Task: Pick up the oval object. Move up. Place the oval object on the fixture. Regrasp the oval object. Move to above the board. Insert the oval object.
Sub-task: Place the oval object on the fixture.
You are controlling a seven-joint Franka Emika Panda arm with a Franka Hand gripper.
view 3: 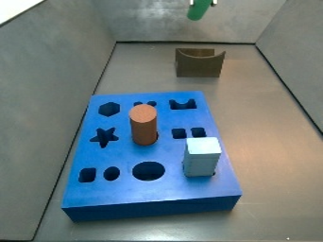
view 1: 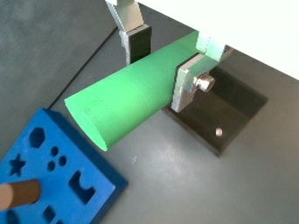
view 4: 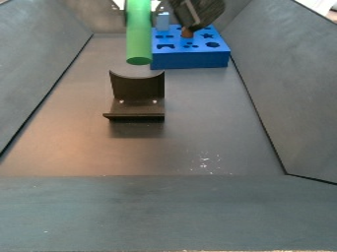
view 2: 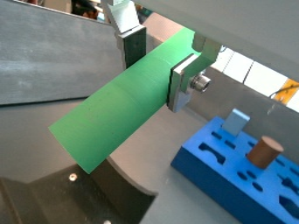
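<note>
Grey walls slope down to a dark floor, and on it the blue board fills the near part of a side view while the fixture stands well apart from it toward the back wall. The tool hangs high above the floor, its two silver fingers closed across the oval object, which it carries clear of everything; in both wrist views the green peg runs out long from between the plates, gripped near one end with most of its length free. In a side view the peg hangs tilted, its lower end leaning toward the camera, just over the U-shaped notch of the fixture and not yet touching it, as far as that view tells. That is the relation the coming move seems to turn on: the peg sits almost straight above the notch, so what remains is mainly a descent, with the free lower end leading. How well it is centred across the notch cannot be judged from these angles. On the board a brown-orange cylinder and a pale cube stand in their holes, far from the tool's path. I judge the placing on the fixture to be the step in hand, with regrasp and insertion not yet done.
</note>
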